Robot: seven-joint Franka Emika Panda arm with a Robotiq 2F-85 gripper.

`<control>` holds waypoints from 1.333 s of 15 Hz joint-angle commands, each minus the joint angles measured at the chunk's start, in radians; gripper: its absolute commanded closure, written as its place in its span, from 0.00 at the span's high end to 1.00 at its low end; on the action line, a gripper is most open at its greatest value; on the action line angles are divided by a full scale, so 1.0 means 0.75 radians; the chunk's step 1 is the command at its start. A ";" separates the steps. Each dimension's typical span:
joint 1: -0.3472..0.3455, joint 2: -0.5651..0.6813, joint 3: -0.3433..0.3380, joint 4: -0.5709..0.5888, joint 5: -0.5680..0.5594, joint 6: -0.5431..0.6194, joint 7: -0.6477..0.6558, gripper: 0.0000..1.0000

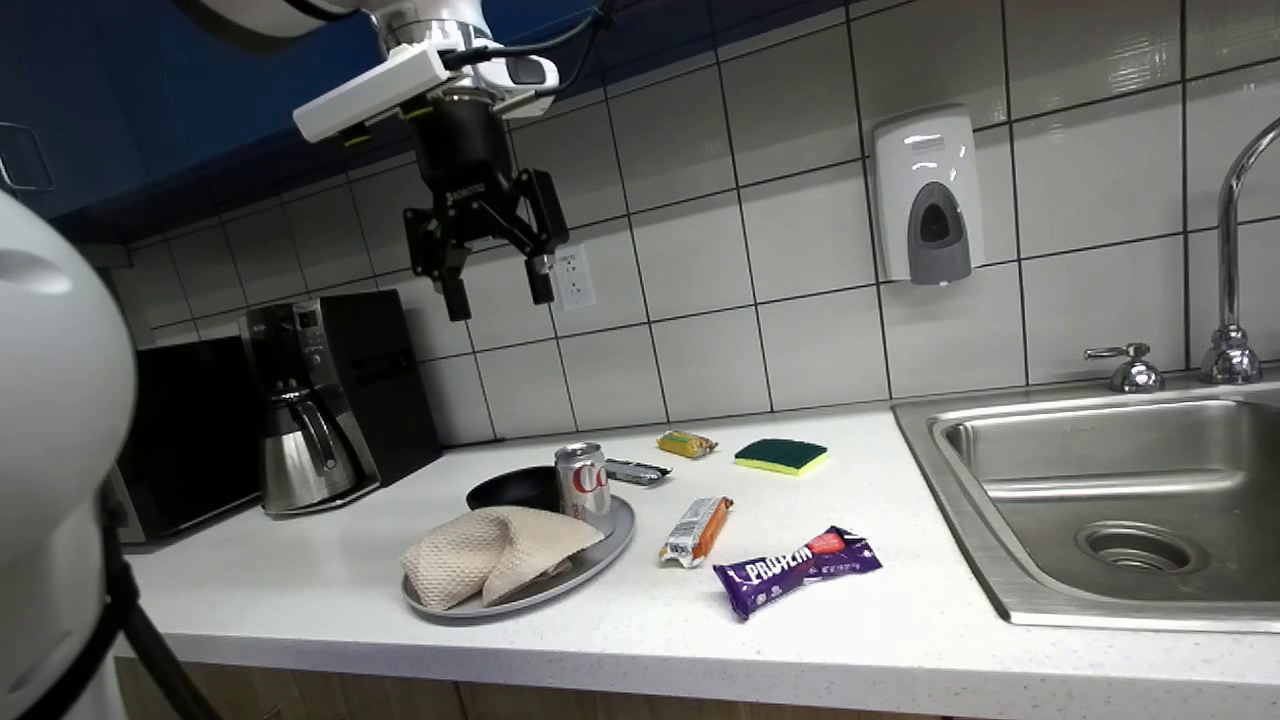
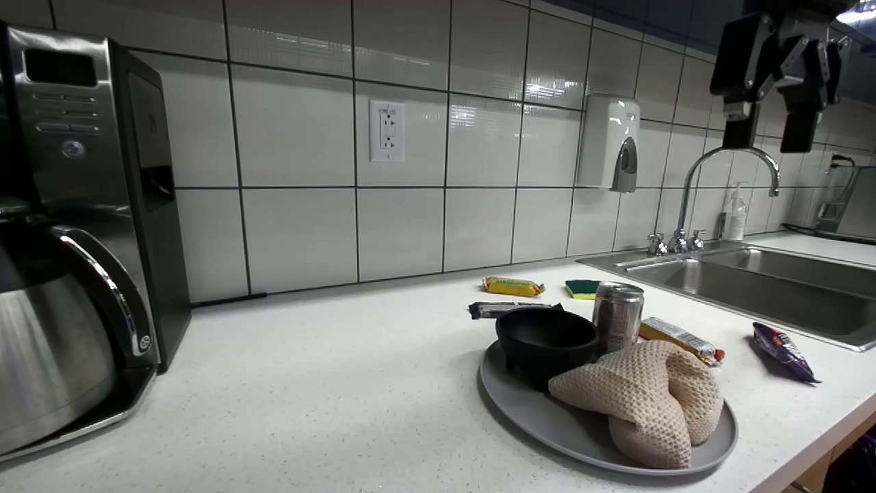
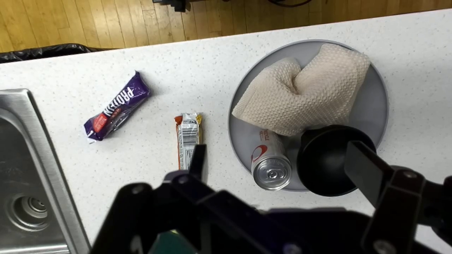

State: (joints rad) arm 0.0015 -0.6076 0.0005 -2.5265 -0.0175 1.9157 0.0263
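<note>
My gripper point(image 1: 500, 301) hangs open high above the counter, with nothing between its fingers. Below it lies a grey plate point(image 3: 243, 141) bearing a beige cloth point(image 3: 310, 91), a silver soda can point(image 3: 272, 172) and a black bowl point(image 3: 325, 165). The can stands upright beside the bowl, and the crumpled cloth lies against them in the wrist view. An orange-and-silver wrapped bar point(image 1: 697, 532) and a purple protein bar point(image 1: 797, 570) lie on the counter beside the plate. Farther back are a dark wrapped bar point(image 2: 510, 310), a yellow packet point(image 2: 513, 287) and a green-and-yellow sponge point(image 1: 781, 455).
A steel sink point(image 1: 960, 520) with a faucet point(image 1: 1232, 270) is set into the counter. A coffee maker point(image 1: 345, 390) with a steel carafe point(image 1: 305, 455) stands at the opposite end. On the tiled wall are a soap dispenser point(image 1: 928, 195) and an outlet point(image 2: 387, 131).
</note>
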 commanded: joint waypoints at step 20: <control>-0.007 0.303 0.008 -0.048 -0.009 0.530 0.022 1.00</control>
State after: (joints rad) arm -0.0010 -0.4179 -0.0089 -2.5771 -0.0195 2.2743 0.0283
